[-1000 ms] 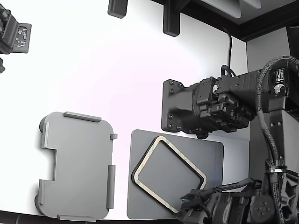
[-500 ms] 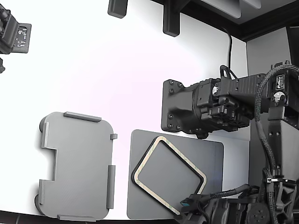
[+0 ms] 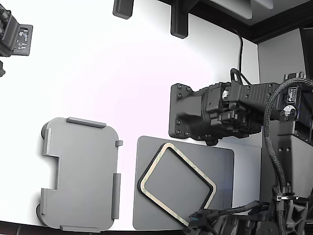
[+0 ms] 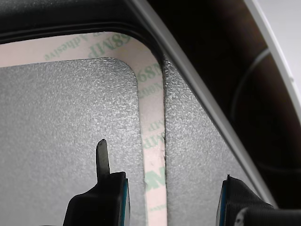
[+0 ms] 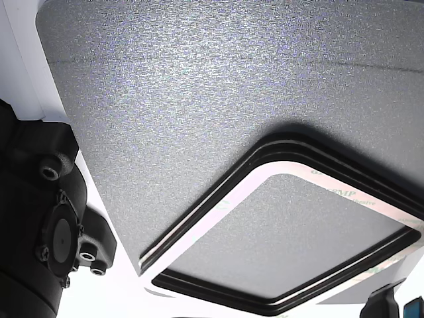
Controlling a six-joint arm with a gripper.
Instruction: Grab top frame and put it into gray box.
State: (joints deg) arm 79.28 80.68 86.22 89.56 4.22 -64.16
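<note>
**Pincer straddles frame rail, not yet closed**

The white table [image 3: 122, 73] carries everything, so the dark gray mat [image 3: 215, 161] serves as the landmark. The gray box [image 3: 80, 174] lies just beside the mat, on the exterior view's left of it, and looks empty. A second arm [image 3: 210, 117] hangs above the mat's far edge, clear of the work.

The top frame [image 3: 176, 183] rests on the mat, turned at an angle to the mat's edges, beige face up. The other view shows stacked black edges [image 5: 311, 149] under that face, so more than one frame probably lies there; how many I cannot tell.

The gripper [image 4: 169, 188] sits low over the mat at the frame's near corner. It stands released: one finger [image 4: 101, 193] is inside the frame opening, the other [image 4: 237, 197] outside, with the taped rail [image 4: 153, 155] between them and touched by neither.

Judgement: the step in hand is the grasp. Done well, the fingers close squarely across the rail and only deep enough to catch the uppermost frame. The frame is thin and likely to flex, so lift level and slowly, checking that nothing underneath clings to it.
</note>
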